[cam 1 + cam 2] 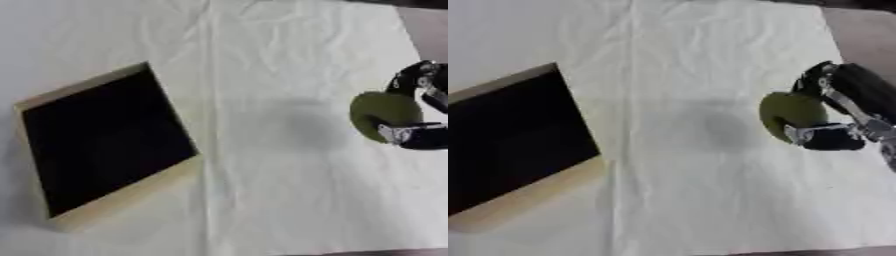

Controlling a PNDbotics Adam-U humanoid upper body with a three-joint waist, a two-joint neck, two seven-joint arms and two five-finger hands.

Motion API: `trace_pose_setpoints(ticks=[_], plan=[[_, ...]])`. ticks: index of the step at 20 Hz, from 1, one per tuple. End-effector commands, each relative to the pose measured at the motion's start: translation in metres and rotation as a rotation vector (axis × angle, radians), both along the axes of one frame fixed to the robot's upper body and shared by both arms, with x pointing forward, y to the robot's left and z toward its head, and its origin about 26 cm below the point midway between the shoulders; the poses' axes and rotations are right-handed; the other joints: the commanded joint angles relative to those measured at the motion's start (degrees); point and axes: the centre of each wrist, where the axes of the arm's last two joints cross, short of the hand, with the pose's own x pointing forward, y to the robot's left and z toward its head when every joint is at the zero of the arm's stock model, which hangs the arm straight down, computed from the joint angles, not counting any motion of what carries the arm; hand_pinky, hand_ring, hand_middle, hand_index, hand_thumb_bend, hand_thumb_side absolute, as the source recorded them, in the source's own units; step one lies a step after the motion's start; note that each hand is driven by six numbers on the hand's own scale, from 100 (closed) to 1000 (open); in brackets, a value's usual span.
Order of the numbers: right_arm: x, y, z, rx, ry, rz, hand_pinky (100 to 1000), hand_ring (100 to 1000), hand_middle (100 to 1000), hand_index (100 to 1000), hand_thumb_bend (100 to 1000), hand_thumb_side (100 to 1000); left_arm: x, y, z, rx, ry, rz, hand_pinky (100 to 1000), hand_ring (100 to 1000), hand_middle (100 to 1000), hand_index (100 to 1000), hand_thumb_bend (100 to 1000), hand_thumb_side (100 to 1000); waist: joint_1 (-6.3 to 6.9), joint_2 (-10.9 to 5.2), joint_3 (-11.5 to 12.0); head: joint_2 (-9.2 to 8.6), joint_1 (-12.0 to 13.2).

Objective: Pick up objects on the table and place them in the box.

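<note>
The robot's right hand (pixel 833 117) comes in from the right side, and its black and silver fingers (pixel 822 136) curl around a round, flat, olive-green thing (pixel 787 114). The green thing sits between a finger on the far side and a finger on the near side, so the hand is clamped on it (it looks a bit like a thick green disc, but what it really is cannot be made out). It seems to be lifted a little off the white wrinkled cloth (pixel 289 190), because a soft grey shadow lies on the cloth just to the left of the hand.

The shallow wooden box with a black inside (pixel 105 142) is well apart from the hand, far off to its left and a little nearer to the robot. The box sits askew, with one corner pointing away from the robot. Nothing lies on the cloth between the hand and the box.

So the picking up looks done, and the next job is likely a carry to the left, over the pale wooden rim, and then letting go above the black inside. The right hand is the only hand to be seen, so it is the one for this job. The left hand shows in neither view.
</note>
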Motion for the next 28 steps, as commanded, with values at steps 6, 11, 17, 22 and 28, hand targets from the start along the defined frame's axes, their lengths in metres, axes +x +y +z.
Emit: trace_pose_setpoints(ticks=[6,11,17,22,28], plan=[[0.004,0.011,0.042,-0.013,-0.22,0.099,664,363,450,667,100,347,-0.002,0.0,0.008,0.02,-0.018,0.0,499,503,575,702,238,591,0.0,-1.68,0.44,-0.57,-0.06],[0.008,0.024,0.055,0.009,-0.319,0.172,659,360,472,685,100,365,-0.001,-0.001,0.008,0.02,-0.016,-0.008,499,504,575,702,238,590,-0.15,-1.79,1.01,-0.57,-0.29],[0.014,0.047,0.078,-0.042,-0.402,0.295,669,382,502,710,100,387,0.0,-0.002,0.008,0.021,-0.016,-0.021,499,504,575,702,241,588,-0.22,-2.17,2.13,-0.51,-0.55],[0.019,0.073,0.087,-0.077,-0.43,0.424,676,408,512,719,100,370,0.001,-0.005,0.007,0.022,-0.01,-0.039,500,505,575,702,241,587,-0.28,-2.64,3.28,-0.14,-1.34],[0.025,0.114,0.092,-0.1,-0.446,0.534,691,433,518,725,123,336,0.001,-0.007,0.006,0.017,-0.006,-0.059,500,505,574,702,241,587,-0.28,-3.11,4.54,0.39,-2.02]])
